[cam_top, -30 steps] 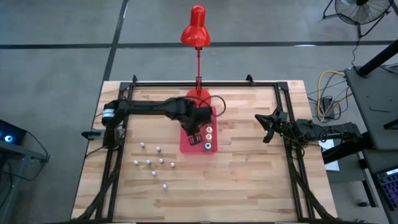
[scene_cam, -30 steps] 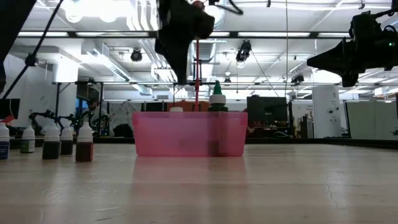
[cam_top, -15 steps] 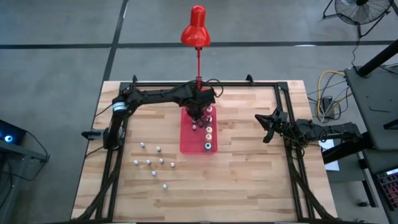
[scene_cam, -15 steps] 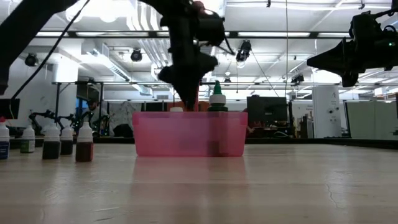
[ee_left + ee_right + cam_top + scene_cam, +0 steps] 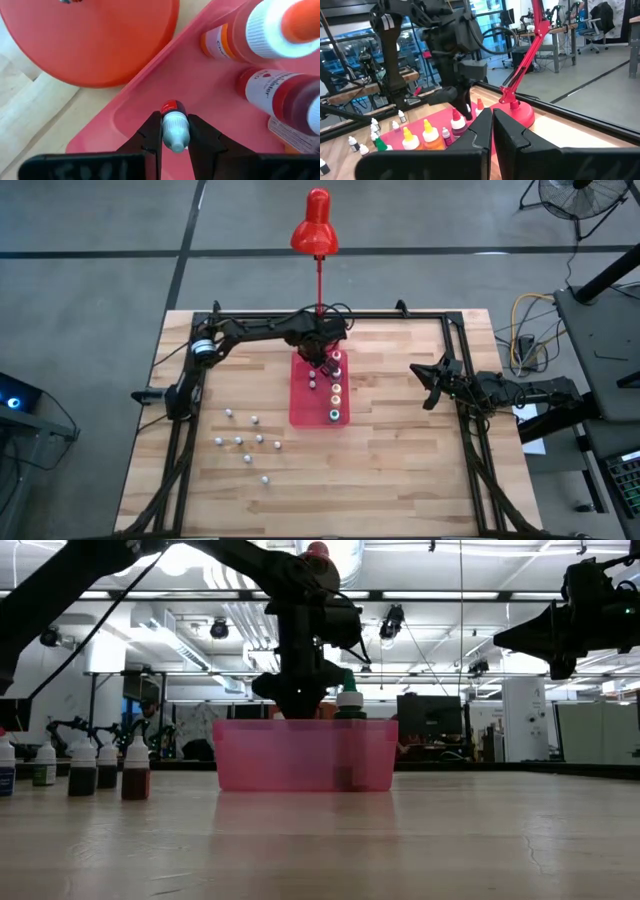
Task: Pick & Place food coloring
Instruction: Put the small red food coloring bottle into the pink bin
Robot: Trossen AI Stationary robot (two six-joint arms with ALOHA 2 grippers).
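My left gripper (image 5: 318,357) reaches down into the far end of the flat red tray (image 5: 300,412) and is shut on a small whitish-capped bottle of red food coloring (image 5: 173,125). Several bigger bottles with coloured caps (image 5: 336,389) stand upright in the tray; an orange-capped one (image 5: 270,25) and a red one (image 5: 280,95) show in the left wrist view. Several small whitish-capped bottles (image 5: 246,442) stand on their bases on the wood to the tray's left. My right gripper (image 5: 428,386) waits shut above the table's right side. My left gripper pinches the small bottle between its two fingers (image 5: 150,137) at the whitish cap and neck (image 5: 175,131). The fingers come from above, pointing down. The bottle stands upright with its red base end (image 5: 170,107) low over the tray's floor; I cannot tell whether it touches.
The red desk lamp's round base (image 5: 90,35) sits just beyond the tray's far end, its stem and head (image 5: 317,235) rising behind. Black frame rails (image 5: 330,314) run along the table's edges. Bare wood lies between the tray and the right arm.
My left gripper has moved along the tray toward the table's far edge and come down into the tray's far end, close to the lamp base. The right arm has kept still.
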